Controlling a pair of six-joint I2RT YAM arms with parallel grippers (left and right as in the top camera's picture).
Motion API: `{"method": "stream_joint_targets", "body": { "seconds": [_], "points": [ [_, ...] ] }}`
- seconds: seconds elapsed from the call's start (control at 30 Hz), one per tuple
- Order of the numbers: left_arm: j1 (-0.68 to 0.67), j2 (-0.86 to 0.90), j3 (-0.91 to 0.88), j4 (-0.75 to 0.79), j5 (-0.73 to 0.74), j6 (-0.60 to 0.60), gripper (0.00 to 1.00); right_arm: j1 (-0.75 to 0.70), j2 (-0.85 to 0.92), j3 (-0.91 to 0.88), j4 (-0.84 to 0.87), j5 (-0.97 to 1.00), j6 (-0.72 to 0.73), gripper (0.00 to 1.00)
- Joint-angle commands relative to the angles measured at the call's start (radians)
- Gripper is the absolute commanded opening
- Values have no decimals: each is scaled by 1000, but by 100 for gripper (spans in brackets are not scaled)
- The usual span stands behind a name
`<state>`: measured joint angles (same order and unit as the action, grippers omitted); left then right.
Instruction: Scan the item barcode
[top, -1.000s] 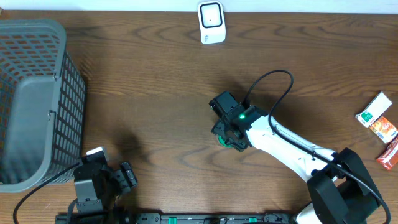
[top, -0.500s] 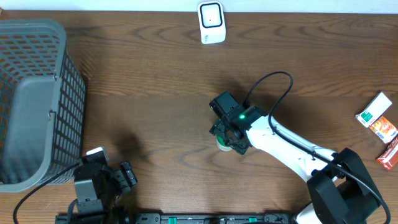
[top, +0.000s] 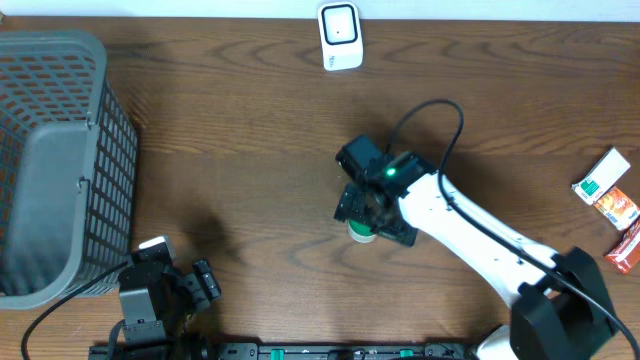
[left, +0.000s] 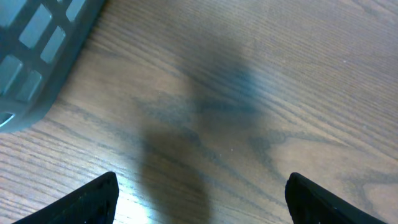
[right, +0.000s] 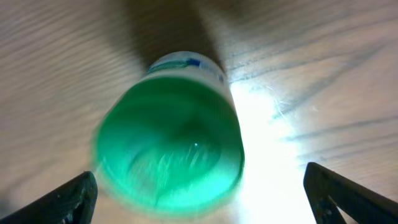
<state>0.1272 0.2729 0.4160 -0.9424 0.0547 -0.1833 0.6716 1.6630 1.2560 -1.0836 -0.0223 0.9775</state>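
A: Count it for me, nearest first.

B: Two arms. The left end effector (left: 199, 202) hangs low over the front of the bench (top: 250, 150), fingers spread wide, only wood grain between them. The right end effector (top: 372, 212) is over the middle of the bench, also spread wide, and grips nothing.

A: And the item?

B: One bottle (right: 168, 149). It stands on the bench right under the right end effector, between the two fingertips, and neither touches it in the wrist view.

A: What does it look like?

B: Round bright green cap facing up, white body below with a band of blue and green print. The wrist view is blurred, so the print cannot be read.

A: Anything else?

B: Three small packs at the right edge, well apart from the bottle: a white-and-green box (top: 600, 175), an orange packet (top: 617, 207) and a red packet (top: 627, 245).

A: Containers?

B: One grey mesh basket (top: 115, 170) on the left. Its inside shows just its grey floor.

A: Farthest?

B: One white scanner (top: 340, 35) at the far edge.
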Motion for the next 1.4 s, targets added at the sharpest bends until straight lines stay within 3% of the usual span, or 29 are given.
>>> {"method": "stream_joint_targets", "body": {
  "seconds": [0.0, 0.07, 0.2, 0.57, 0.9, 1.03, 1.27, 1.37],
  "points": [
    [1, -2, 6, -3, 8, 6, 86, -16, -41, 111, -48, 3, -430, 99],
    [1, -2, 6, -3, 9, 6, 86, -17, -41, 137, -75, -43, -725, 99],
    [1, -2, 6, -3, 8, 6, 86, -25, -27, 137, -141, -76, -1053, 99],
    [1, -2, 6, -3, 8, 6, 86, -66, 152, 137, -130, -13, -1328, 99],
    [1, -2, 6, -3, 8, 6, 86, -42, 339, 137, -78, -47, -1337, 97],
    [0, -2, 6, -3, 8, 6, 86, -42, 380, 137, -8, -47, -1260, 82],
    [0, -2, 6, -3, 8, 5, 86, -42, 379, 137, 21, -47, -980, 43],
    [0, -2, 6, -3, 8, 5, 86, -42, 379, 137, 22, -47, -801, 42]
  ]
}}
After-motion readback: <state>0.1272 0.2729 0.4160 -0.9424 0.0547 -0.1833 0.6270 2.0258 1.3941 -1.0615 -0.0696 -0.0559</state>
